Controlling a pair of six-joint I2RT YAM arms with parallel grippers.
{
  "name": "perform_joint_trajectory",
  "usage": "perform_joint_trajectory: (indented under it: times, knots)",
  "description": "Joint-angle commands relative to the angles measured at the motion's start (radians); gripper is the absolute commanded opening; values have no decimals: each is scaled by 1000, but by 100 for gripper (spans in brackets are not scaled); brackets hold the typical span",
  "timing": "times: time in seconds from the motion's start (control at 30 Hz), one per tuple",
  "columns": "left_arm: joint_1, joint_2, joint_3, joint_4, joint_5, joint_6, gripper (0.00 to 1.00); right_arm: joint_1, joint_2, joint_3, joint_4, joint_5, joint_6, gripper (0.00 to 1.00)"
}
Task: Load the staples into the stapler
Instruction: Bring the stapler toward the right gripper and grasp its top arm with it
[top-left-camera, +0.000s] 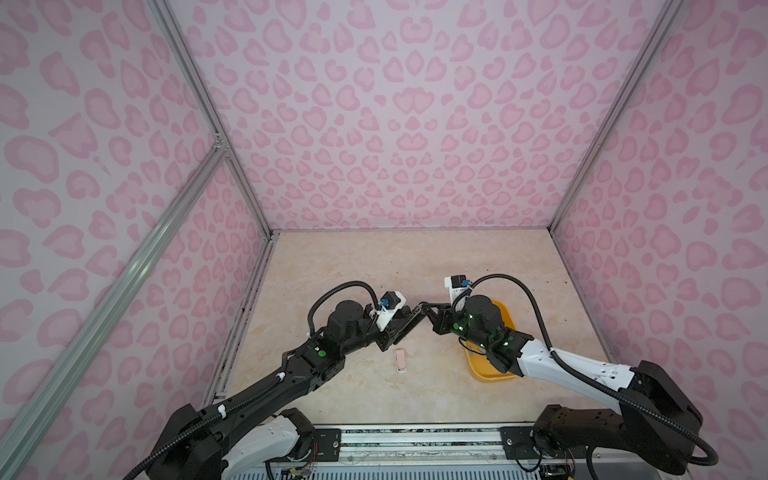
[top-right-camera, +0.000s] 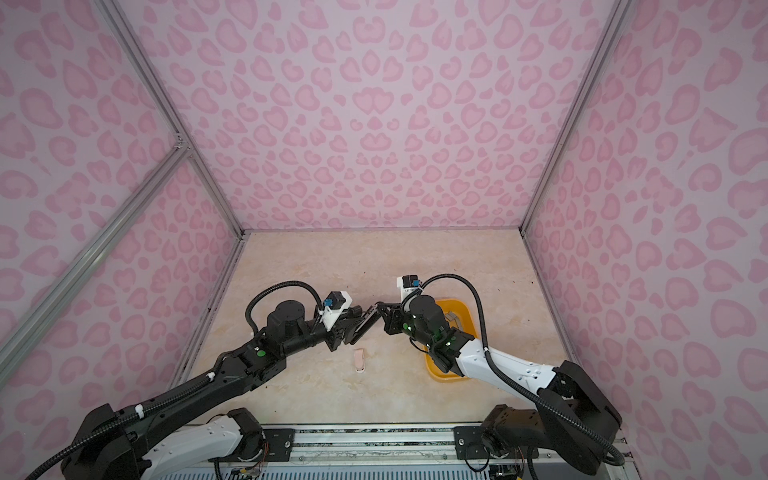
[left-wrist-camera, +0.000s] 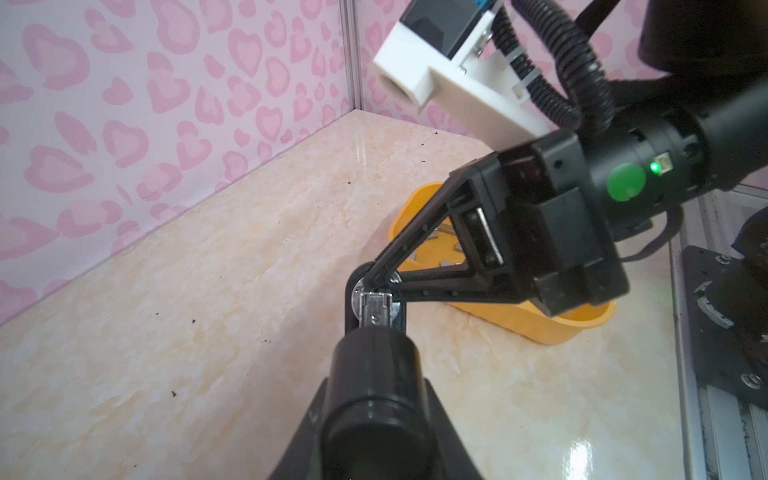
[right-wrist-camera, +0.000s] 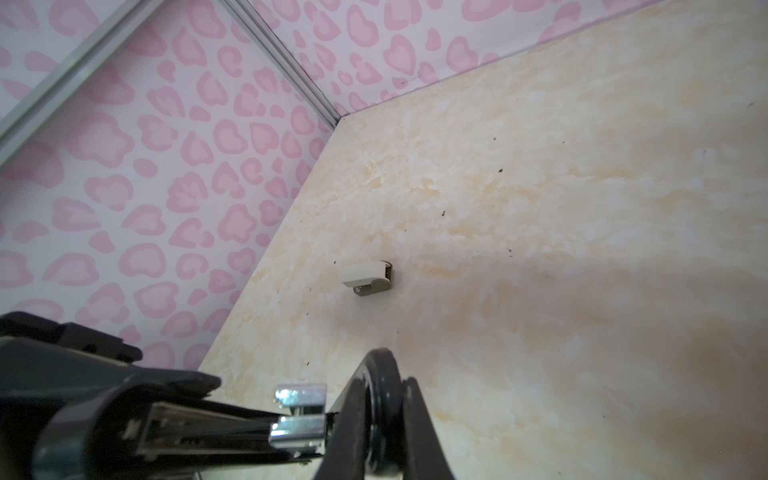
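now left gripper (top-left-camera: 402, 328) clamps the black stapler (right-wrist-camera: 199, 428), right gripper (left-wrist-camera: 374, 286) pinched shut at its metal tip, mount lettering (top-left-camera: 458, 291) unreadable.

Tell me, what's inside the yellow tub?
A few small grey staple strips show inside the yellow tub, near its far end in a top view. The right arm hangs over the rest, so anything else inside is hidden.

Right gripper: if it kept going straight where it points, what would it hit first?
The black stapler held by the left gripper; the right gripper seems to be touching its metal front end.
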Motion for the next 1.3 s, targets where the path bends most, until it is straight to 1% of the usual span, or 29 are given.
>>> perform_joint_trajectory:
  times: [0.0, 0.07, 0.13, 0.27, 0.4, 0.47, 0.6, 0.7, 0.77, 0.87, 0.93, 1.0, 1.03, 1.1, 1.13, 1.23, 1.27]
  knots:
    - [1, -34, -4, 129, 33, 7, 4, -5, 12, -15, -70, 112, -15, 2]
    - [2, -46, -4, 125, 34, 15, 4, -17, 15, -19, -70, 120, -11, 0]
    - [2, -40, 7, 109, 43, 21, 4, -24, 14, -21, -80, 126, -2, 1]
    - [2, 0, 31, 75, 59, 55, 4, -35, -19, -24, -106, 143, -10, 16]
    - [2, 18, 17, 74, 38, 118, 4, -34, -87, -26, -130, 166, -48, 26]
    - [2, 21, 4, 77, 27, 159, 4, -35, -119, -28, -137, 182, -72, 33]
    - [2, 44, -3, 60, 6, 244, 4, -34, -161, -26, -138, 206, -132, 43]
    - [6, 64, 4, 41, 2, 284, 4, -34, -186, -20, -123, 195, -220, 49]
    - [15, 69, 7, 28, 38, 307, 4, -35, -202, -14, -118, 167, -291, 51]
    - [27, 82, 39, -31, 93, 335, 4, -29, -230, -68, -2, 34, -476, 52]
    - [33, 96, 72, -108, 122, 351, 4, -21, -241, -103, 61, -11, -540, 59]
    - [36, 110, 96, -154, 155, 368, 4, -19, -231, -108, 87, -98, -594, 58]
    - [35, 114, 100, -163, 177, 374, 4, -15, -224, -89, 52, -120, -610, 57]
    - [36, 115, 102, -168, 211, 382, 4, -8, -208, -40, -64, -141, -646, 49]
    - [35, 114, 101, -168, 222, 381, 4, -8, -204, -22, -113, -151, -660, 48]
    - [35, 104, 107, -180, 249, 381, 4, -8, -212, -23, -174, -209, -697, 44]
    - [35, 101, 109, -184, 258, 379, 4, -6, -219, -37, -170, -241, -704, 41]
